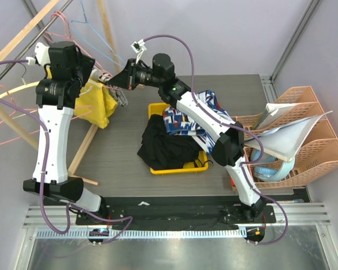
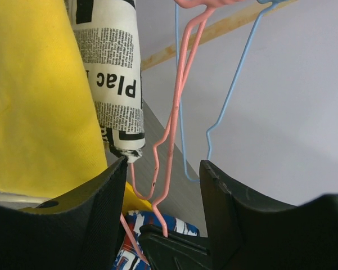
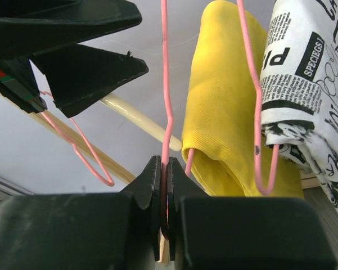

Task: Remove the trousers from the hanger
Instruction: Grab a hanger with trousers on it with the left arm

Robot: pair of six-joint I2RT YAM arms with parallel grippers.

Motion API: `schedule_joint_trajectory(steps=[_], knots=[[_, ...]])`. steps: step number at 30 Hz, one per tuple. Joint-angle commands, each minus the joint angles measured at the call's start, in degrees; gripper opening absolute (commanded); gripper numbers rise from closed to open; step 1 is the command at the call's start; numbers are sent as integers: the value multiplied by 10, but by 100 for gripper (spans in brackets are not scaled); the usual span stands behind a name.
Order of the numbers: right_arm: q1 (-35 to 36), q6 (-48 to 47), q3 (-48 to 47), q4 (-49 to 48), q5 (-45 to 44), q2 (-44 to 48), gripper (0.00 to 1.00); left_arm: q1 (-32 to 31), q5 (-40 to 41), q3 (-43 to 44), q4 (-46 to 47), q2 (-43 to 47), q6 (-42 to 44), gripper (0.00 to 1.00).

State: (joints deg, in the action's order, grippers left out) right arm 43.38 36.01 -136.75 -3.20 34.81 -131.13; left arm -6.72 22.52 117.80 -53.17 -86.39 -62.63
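Yellow trousers point(image 1: 95, 101) hang folded over a pink wire hanger point(image 3: 167, 84) at the back left, beside newspaper-print trousers point(image 3: 309, 84) on another pink hanger. My right gripper point(image 3: 167, 164) is shut on the pink hanger wire; it shows in the top view point(image 1: 113, 81) reaching to the hanger's end. My left gripper point(image 2: 163, 166) is open, its jaws on either side of the pink hanger wire point(image 2: 171, 140) without touching it, with the yellow trousers point(image 2: 39, 95) on its left. It sits at the trousers' top in the top view point(image 1: 98, 76).
A yellow bin point(image 1: 155, 107) mid-table holds black cloth point(image 1: 166, 146) and a blue-red patterned garment point(image 1: 185, 121). Orange racks point(image 1: 303, 140) stand at the right. A metal rail point(image 1: 22, 34) carries pink and blue hangers point(image 2: 230, 95). A wooden stick point(image 1: 84, 146) lies on the table.
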Motion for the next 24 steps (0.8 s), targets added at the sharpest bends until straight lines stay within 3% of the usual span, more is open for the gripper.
schedule_joint_trajectory(steps=[1,6,14,18,24], knots=[[12,26,-11,-57,40,22,1,2,-3,-6,22,-8,-11,53],[17,31,5,-69,67,40,1,2,7,-15,18,-2,-6,49],[20,30,24,-62,71,57,1,2,5,-80,69,60,17,12],[20,21,17,-49,71,55,1,2,5,-118,111,92,35,1],[19,-2,-35,13,51,24,1,-5,2,-172,185,147,92,0]])
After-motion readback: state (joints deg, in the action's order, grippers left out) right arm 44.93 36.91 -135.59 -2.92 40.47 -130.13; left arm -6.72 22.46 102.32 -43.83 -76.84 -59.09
